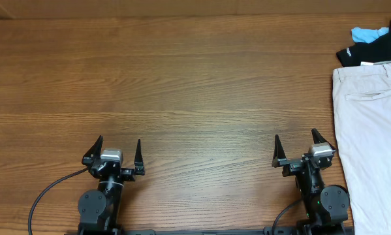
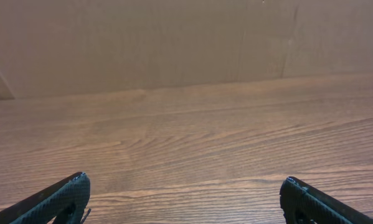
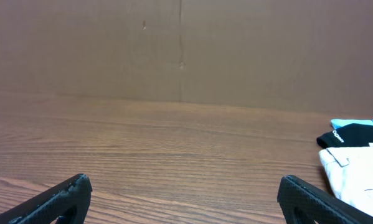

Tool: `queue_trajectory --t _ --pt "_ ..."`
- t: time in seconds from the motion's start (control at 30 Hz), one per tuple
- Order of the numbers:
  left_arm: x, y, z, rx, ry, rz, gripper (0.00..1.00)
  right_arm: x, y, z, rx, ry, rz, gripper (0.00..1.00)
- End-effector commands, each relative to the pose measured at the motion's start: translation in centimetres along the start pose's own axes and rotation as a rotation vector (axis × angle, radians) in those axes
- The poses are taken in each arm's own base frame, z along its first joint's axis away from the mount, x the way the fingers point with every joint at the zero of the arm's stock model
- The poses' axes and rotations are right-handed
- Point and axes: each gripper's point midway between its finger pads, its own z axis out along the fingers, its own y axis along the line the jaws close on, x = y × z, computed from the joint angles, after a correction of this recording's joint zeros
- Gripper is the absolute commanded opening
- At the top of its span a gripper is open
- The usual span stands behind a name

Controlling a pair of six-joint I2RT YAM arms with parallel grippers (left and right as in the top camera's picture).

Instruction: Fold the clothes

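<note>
The clothes, pale beige shorts (image 1: 371, 130), lie flat along the table's right edge, waistband toward the far side, a slit pocket showing; part runs out of the picture. In the right wrist view the shorts (image 3: 360, 171) show at the far right. My right gripper (image 1: 294, 145) stands open near the front edge, just left of the shorts, holding nothing. Its fingertips (image 3: 80, 186) are wide apart over bare wood. My left gripper (image 1: 117, 148) is open at the front left, far from the shorts. Only bare table lies between its fingertips (image 2: 74, 186).
A black garment (image 1: 371, 49) and a light blue one (image 1: 368, 32) lie at the far right corner, just beyond the waistband. A brown cardboard wall (image 3: 186, 50) backs the wooden table (image 1: 182, 85).
</note>
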Motion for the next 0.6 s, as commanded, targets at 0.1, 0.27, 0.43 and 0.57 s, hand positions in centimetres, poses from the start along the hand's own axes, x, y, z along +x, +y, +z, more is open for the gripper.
queue_trajectory --t 0.1,0.27,0.43,0.57 --pt "0.0 0.3 0.0 -0.017 -0.006 0.015 1.0 0.1 0.1 0.0 -0.006 -0.005 -0.004 1.0" --pt "0.0 0.3 0.0 -0.017 -0.006 0.015 1.0 0.1 0.1 0.0 -0.006 -0.006 -0.004 1.0" --pt "0.0 0.3 0.0 -0.017 -0.006 0.015 1.0 -0.3 1.3 0.0 -0.075 -0.022 0.007 1.0" --pt "0.0 0.3 0.0 -0.017 -0.006 0.015 1.0 -1.5 5.7 -1.0 -0.338 -0.069 0.027 1.0"
